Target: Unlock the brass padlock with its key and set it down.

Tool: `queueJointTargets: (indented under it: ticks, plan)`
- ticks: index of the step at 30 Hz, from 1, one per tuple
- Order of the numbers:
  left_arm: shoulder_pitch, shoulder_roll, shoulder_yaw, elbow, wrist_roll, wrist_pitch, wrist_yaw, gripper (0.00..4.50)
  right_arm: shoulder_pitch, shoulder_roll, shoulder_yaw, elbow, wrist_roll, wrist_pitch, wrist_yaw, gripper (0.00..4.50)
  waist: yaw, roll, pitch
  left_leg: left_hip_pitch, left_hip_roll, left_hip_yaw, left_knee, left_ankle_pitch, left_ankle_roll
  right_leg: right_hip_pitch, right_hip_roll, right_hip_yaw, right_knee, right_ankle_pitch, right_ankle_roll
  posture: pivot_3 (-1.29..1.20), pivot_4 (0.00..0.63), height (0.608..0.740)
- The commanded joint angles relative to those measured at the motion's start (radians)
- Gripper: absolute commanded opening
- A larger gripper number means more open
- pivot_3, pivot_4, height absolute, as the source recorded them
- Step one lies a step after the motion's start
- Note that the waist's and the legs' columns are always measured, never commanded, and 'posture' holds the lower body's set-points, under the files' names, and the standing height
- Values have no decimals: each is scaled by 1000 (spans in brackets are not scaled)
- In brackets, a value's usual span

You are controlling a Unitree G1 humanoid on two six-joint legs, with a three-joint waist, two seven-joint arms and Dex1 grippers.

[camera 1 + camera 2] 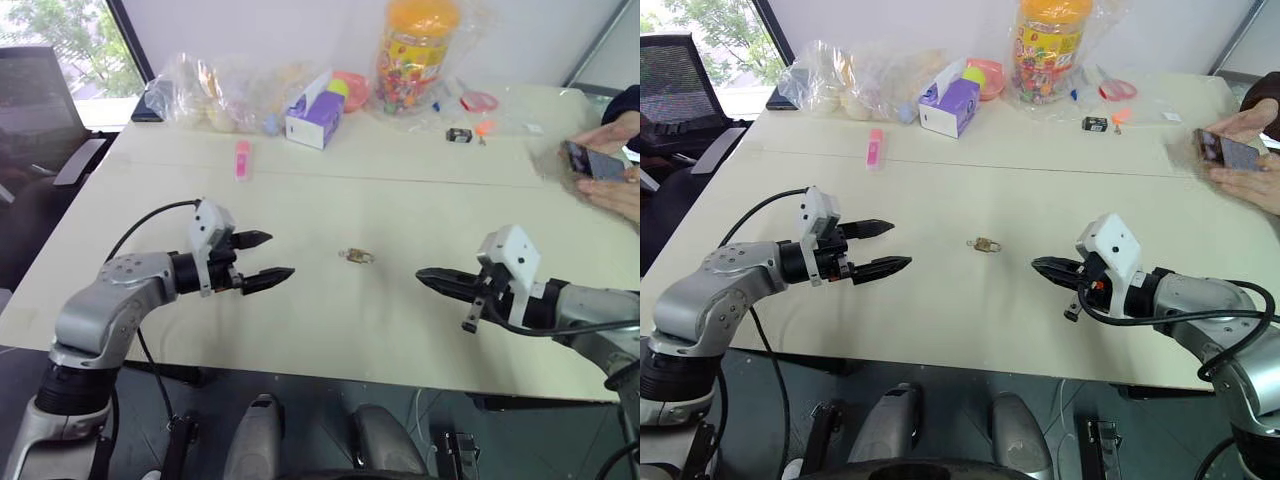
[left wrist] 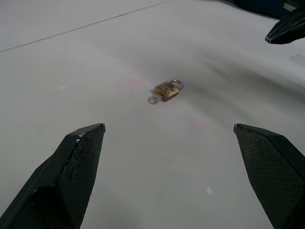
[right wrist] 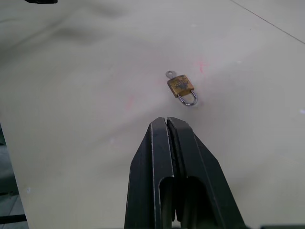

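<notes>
Item: brass padlock (image 2: 167, 90), lying flat on the bare table (image 1: 400, 330) between the two arms, touched by neither; key (image 2: 154, 99) seated in its base, silvery shackle apparently closed (too small to be sure).

Left claw (image 1: 268, 259): fingers spread wide, empty, aimed at the lock from well apart.

Right claw (image 1: 432, 280): fingers pressed together, empty, also pointing at it.

Step in hand: the approach; nothing grasped yet. The next move likely calls for one claw to pinch the lock body and steady it while the other takes the key bow and turns.

Room: open tabletop all round the lock; clutter, a tissue box (image 1: 314, 112) and a person's hands (image 1: 615, 165) sit well off toward the far edge.
</notes>
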Motion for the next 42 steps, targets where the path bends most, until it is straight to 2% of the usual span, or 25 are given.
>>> queueJointTargets:
  ticks: [1, 12, 28, 31, 35, 38, 42]
  plan:
    - [0, 16, 13, -28, 8, -29, -8, 4479, -8, -10, 8, -3, -14, -27, 5, 0, 0, 0, 0, 0, 0, 0, 0, 0, 0, 0, 0, 0, 0, 0, 0, 0, 150, 740]
    - [-28, 2, -12, -17, 26, -48, -20, 4479, -5, -25, 0, -1, -26, -42, 16, 0, 0, 0, 0, 0, 0, 0, 0, 0, 0, 0, 0, 0, 0, 0, 0, 0, 150, 740]
    - [-52, 3, -26, 12, 49, -70, -38, 4479, -116, -20, 58, 79, -58, -65, 39, 0, -1, 0, 0, 0, 0, 0, 0, 0, 0, 0, 0, 0, 0, 0, 0, 0, 150, 740]
    - [-47, 1, -26, 16, 55, -77, -43, 4500, -139, -11, 84, 99, -74, -72, 39, 876, -1, 0, 0, 0, 0, 0, 0, 0, 0, 0, 0, 0, 0, 0, 0, 0, 150, 740]
    - [-49, 0, -33, 19, 60, -81, -53, 4500, -192, -7, 153, 125, -102, -93, 60, 3063, -1, 0, 0, 0, 0, 0, 0, 0, 0, 0, 0, 0, 0, 0, 0, 0, 150, 740]
    - [-47, 1, -42, 28, 68, -92, -63, 4500, -268, 3, 269, 194, -158, -125, 108, 4473, -5, 0, 0, 0, 0, 0, 0, 0, 0, -1, 0, 0, 0, 0, 0, 0, 150, 740]
    - [-47, -4, -47, 27, 71, -95, -66, 4500, -349, 56, 383, 300, -214, -165, 154, 4473, -4, 0, 0, 0, 0, 0, 0, 0, 0, -1, 0, 0, 0, 0, 0, 0, 150, 740]
